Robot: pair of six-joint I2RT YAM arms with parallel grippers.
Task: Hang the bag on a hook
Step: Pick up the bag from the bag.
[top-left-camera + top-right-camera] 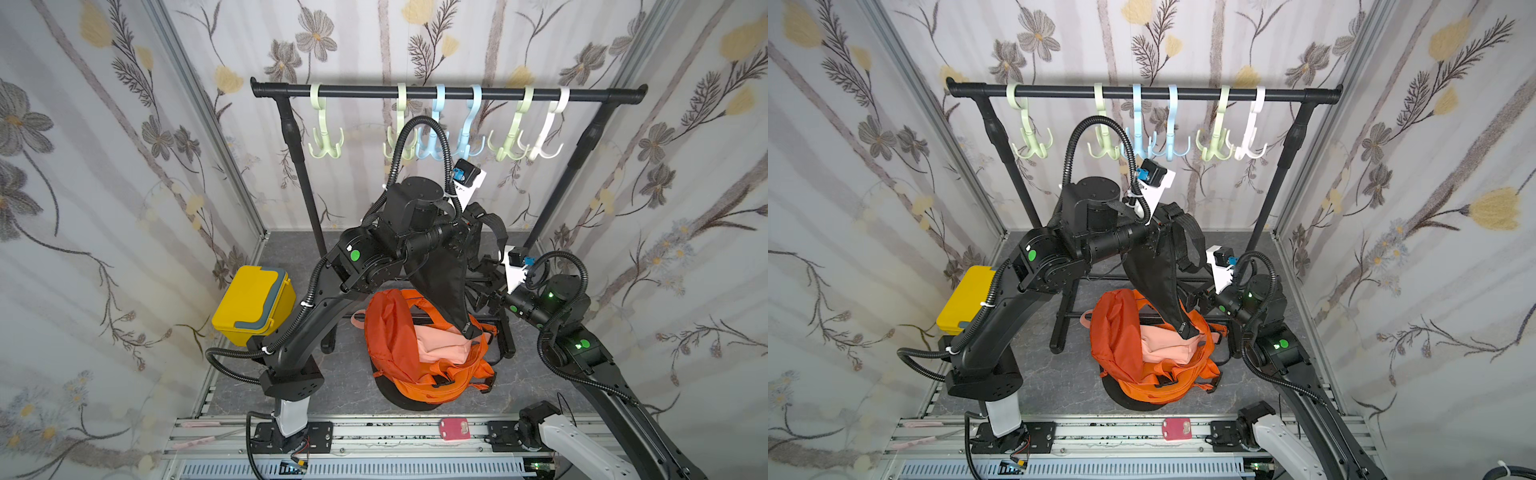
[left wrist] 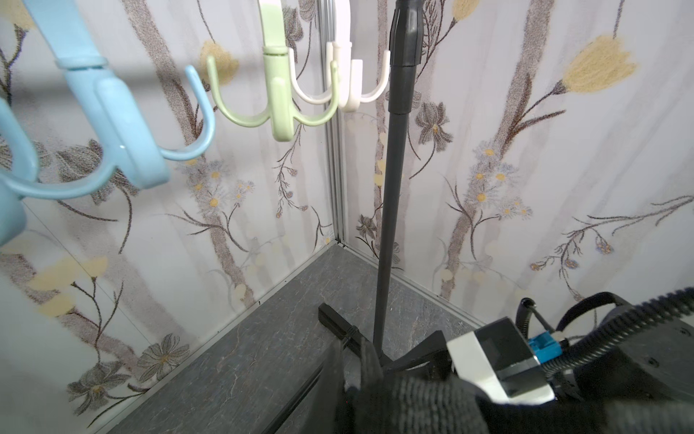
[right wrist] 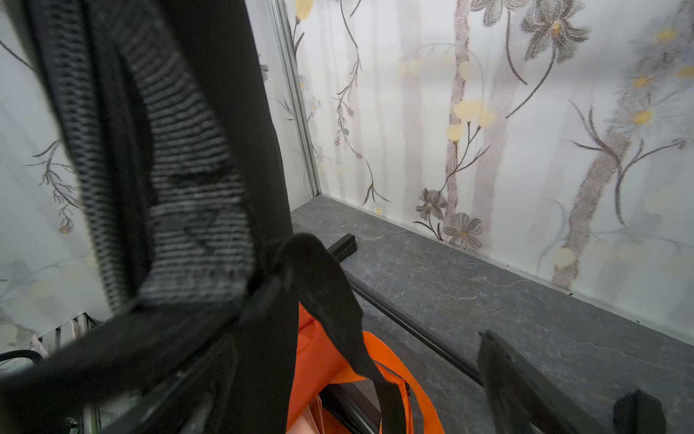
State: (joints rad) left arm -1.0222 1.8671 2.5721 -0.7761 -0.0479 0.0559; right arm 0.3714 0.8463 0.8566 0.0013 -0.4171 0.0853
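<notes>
Floral-walled booth, hooked rail (image 1: pixel 357 91). Black bag (image 1: pixel 440 282) appears soft, limp, light; take by webbing strap (image 1: pixel 500 232). Left gripper (image 1: pixel 1158 232) clamped on bag top; right gripper (image 1: pixel 484 298) fully open, empty.

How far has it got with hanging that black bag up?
Roughly halfway. Done: the black bag is lifted, dangling from the shut left gripper. In hand: it hangs lower than the blue hook, with no strap over a prong yet; the open right gripper sits beside it. Left: loop a strap over a hook and let go.
</notes>
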